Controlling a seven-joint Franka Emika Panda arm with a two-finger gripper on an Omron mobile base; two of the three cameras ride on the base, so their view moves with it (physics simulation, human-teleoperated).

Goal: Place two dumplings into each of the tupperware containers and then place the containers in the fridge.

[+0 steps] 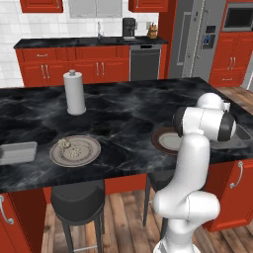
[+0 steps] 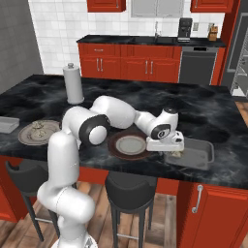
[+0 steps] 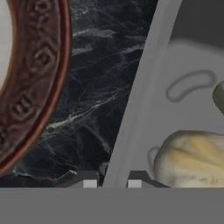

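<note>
My gripper [image 3: 112, 183] is shut on the left rim of a grey tupperware container [image 3: 144, 96], one fingertip on each side of the rim. A pale dumpling [image 3: 192, 159] lies inside it by the fingers, and a second one [image 3: 220, 96] shows at the right edge. From the right base view the gripper [image 2: 168, 150] hangs over the near left corner of that container [image 2: 198, 156]. The other container [image 1: 19, 152] sits at the counter's left end. Two dumplings [image 1: 64, 144] [image 1: 75, 152] rest on a grey plate [image 1: 91, 146]. The fridge [image 1: 202, 39] stands at the back right.
A dark brown plate [image 2: 114, 145] lies just left of the gripped container. A paper towel roll [image 1: 75, 93] stands upright mid-counter. Two black stools [image 1: 78, 200] are tucked under the island's front edge. Red cabinets and a dishwasher [image 1: 145, 62] line the back wall.
</note>
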